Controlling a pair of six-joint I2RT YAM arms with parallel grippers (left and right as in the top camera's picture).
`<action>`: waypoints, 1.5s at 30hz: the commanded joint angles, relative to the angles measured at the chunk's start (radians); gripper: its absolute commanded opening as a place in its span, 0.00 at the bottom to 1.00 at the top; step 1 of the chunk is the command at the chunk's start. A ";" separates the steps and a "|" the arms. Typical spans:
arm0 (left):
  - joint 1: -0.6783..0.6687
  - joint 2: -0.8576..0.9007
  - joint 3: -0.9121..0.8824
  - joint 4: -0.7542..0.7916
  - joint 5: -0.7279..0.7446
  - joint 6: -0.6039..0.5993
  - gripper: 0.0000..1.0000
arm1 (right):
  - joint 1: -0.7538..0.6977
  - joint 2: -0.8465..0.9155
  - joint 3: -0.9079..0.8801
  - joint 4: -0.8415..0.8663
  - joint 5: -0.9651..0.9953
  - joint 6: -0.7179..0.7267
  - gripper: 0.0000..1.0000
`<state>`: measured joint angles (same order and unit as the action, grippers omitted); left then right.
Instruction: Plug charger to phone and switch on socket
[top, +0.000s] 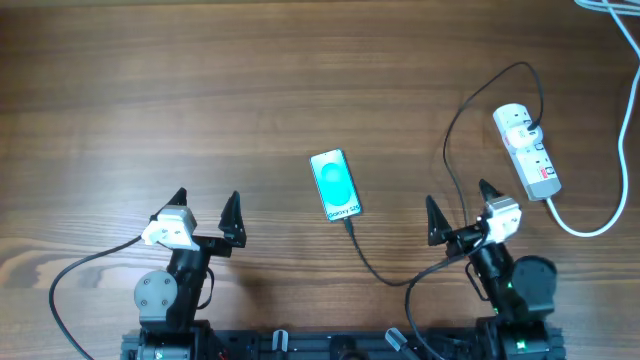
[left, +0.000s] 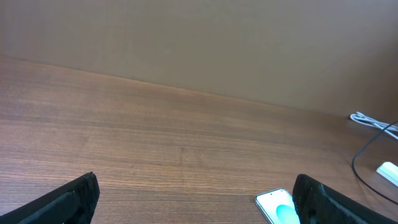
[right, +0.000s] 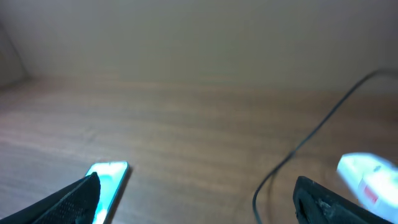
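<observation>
The phone (top: 335, 185) lies face up mid-table, its teal screen lit, white text band at the near end. The black charger cable (top: 455, 125) runs from the socket (top: 527, 150) at the right, loops down past my right arm and ends at the phone's near end (top: 349, 224). My left gripper (top: 207, 207) is open and empty, left of the phone. My right gripper (top: 458, 201) is open and empty, between phone and socket. The phone shows in the left wrist view (left: 278, 205) and the right wrist view (right: 107, 183); the socket (right: 368, 180) shows there too.
The socket's thick white cord (top: 590, 228) curves off to the right edge and another white cord (top: 612, 18) lies at the far right corner. The arm bases stand at the table's near edge.
</observation>
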<state>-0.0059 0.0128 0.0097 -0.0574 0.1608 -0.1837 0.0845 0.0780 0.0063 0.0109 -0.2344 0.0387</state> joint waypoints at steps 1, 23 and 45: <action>-0.003 -0.010 -0.004 -0.007 -0.009 0.019 1.00 | 0.001 -0.074 -0.001 0.001 0.021 -0.090 1.00; -0.003 -0.010 -0.004 -0.007 -0.009 0.019 1.00 | 0.001 -0.074 -0.001 0.004 0.031 -0.089 1.00; -0.003 -0.010 -0.004 -0.007 -0.009 0.019 1.00 | -0.016 -0.073 -0.001 0.003 0.032 -0.089 1.00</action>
<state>-0.0059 0.0128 0.0097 -0.0574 0.1608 -0.1837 0.0723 0.0193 0.0063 0.0113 -0.2192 -0.0322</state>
